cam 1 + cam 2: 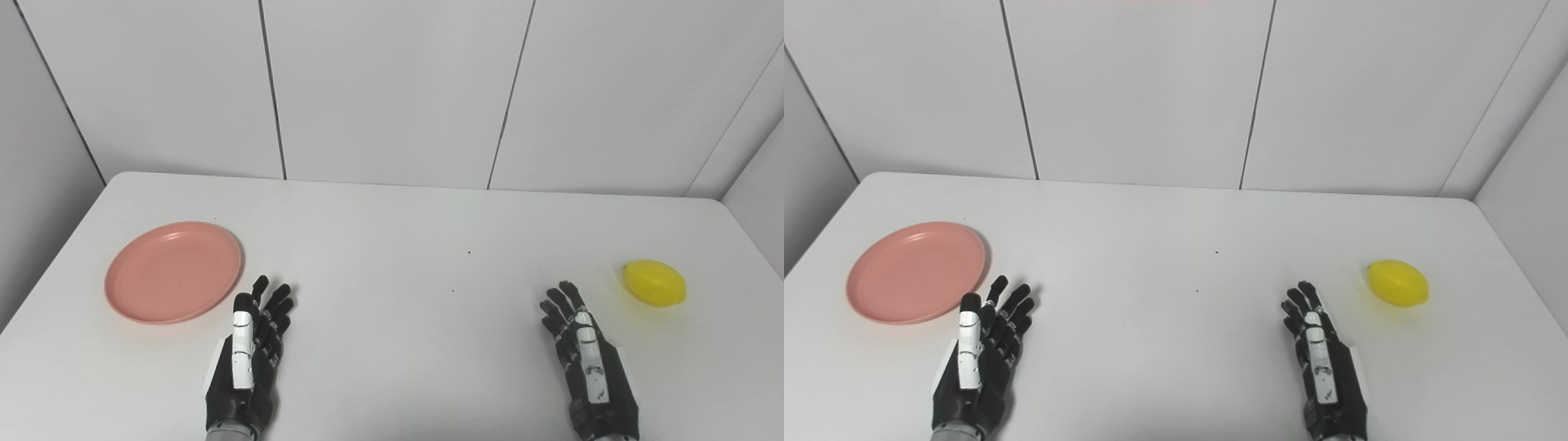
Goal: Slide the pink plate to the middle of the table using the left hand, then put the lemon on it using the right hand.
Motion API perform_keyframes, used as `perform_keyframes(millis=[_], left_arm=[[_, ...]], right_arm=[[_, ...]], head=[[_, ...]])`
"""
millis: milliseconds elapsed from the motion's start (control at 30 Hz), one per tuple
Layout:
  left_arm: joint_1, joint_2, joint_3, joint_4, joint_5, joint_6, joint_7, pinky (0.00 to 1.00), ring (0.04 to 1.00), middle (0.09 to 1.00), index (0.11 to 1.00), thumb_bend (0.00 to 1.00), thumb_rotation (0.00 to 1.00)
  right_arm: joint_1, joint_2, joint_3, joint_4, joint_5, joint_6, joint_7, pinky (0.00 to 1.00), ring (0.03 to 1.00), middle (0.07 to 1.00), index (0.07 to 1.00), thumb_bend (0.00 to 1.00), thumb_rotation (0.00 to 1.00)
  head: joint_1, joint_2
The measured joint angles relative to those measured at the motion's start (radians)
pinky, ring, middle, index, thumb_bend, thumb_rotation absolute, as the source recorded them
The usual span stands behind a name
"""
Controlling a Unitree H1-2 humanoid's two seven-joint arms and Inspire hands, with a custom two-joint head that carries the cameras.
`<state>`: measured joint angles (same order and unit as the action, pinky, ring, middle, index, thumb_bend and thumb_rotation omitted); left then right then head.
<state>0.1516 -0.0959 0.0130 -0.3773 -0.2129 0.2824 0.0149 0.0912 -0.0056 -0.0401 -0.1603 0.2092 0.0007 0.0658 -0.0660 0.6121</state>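
My left hand (251, 352) low over bench (392, 318), fingers (278, 300) spread, empty, near pink plate (173, 271). My right hand (585, 361) likewise, fingers splayed, empty, lemon (654, 283) just beyond.

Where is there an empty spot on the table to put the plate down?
The widest bare patch is the middle of the table, between the left hand and the right hand, back to the wall. It is tighter at the sides: the pink plate fills the left, the lemon sits right.
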Motion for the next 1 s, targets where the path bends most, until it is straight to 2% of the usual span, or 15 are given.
perform_keyframes(millis=[767,1000], left_arm=[[0.0,0.002,0.006,-0.006,0.0,0.012,-0.006,1.0,0.947,0.933,0.981,0.69,1.0],[0.0,0.005,0.021,-0.013,-0.019,0.017,-0.012,1.0,0.946,0.926,0.974,0.68,1.0]], right_arm=[[0.0,0.005,0.002,-0.001,-0.004,0.0,-0.003,0.94,0.906,0.911,0.92,0.7,0.85],[0.0,0.016,0.009,-0.003,-0.017,0.0,-0.013,0.94,0.904,0.912,0.919,0.71,0.84]], head=[[-0.008,0.002],[-0.031,0.009]])
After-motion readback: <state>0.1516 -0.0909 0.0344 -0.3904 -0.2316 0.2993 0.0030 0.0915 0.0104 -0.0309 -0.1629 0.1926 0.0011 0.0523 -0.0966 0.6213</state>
